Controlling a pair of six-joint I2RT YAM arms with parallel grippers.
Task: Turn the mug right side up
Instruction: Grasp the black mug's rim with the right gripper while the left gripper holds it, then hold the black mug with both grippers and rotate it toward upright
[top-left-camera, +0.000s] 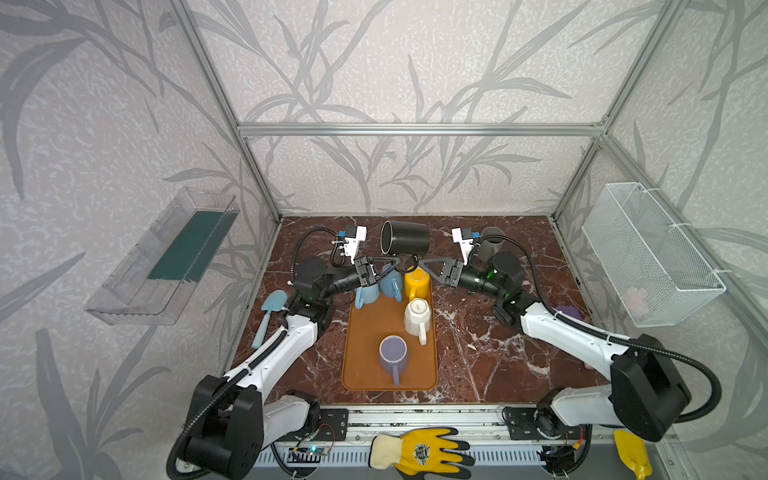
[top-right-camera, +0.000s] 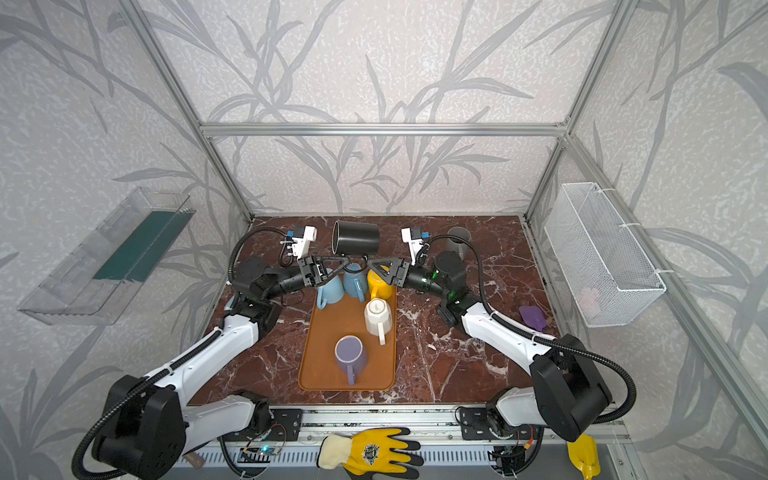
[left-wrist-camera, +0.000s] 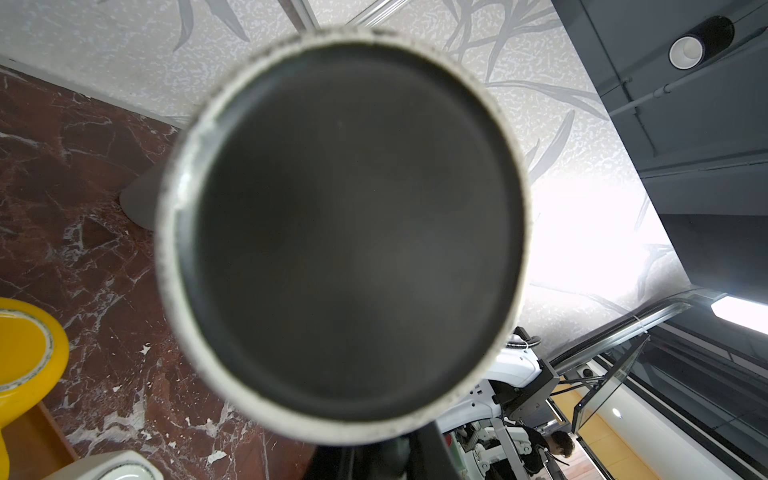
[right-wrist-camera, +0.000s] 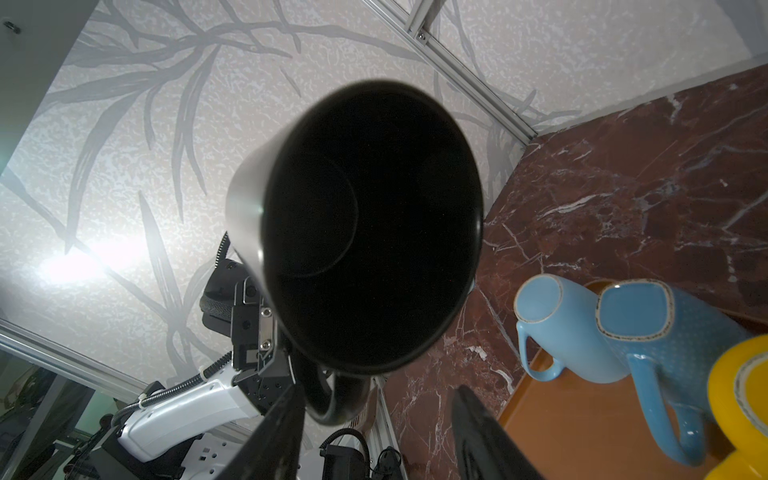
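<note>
- I see the left gripper (top-left-camera: 398, 261) pinching the handle (right-wrist-camera: 336, 399) of the black mug (top-left-camera: 405, 237), which hangs sideways in the air.
- My right gripper (top-left-camera: 420, 263) stands spread just beside that handle.

Seven mugs out there: black mug (top-left-camera: 405, 238), two blue mugs (top-left-camera: 390, 286), yellow mug (top-left-camera: 417, 282), white mug (top-left-camera: 417, 318), purple mug (top-left-camera: 393, 353) and, half hidden, probably a grey mug (top-left-camera: 488, 249). One orange tray (top-left-camera: 365, 332), two yellow gloves (top-left-camera: 419, 453), one blue scoop (top-left-camera: 272, 309).

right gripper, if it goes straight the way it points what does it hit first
Probably the handle of the black mug, just ahead of the right gripper; the left gripper holds it from the opposite side. Depth is unclear.
</note>
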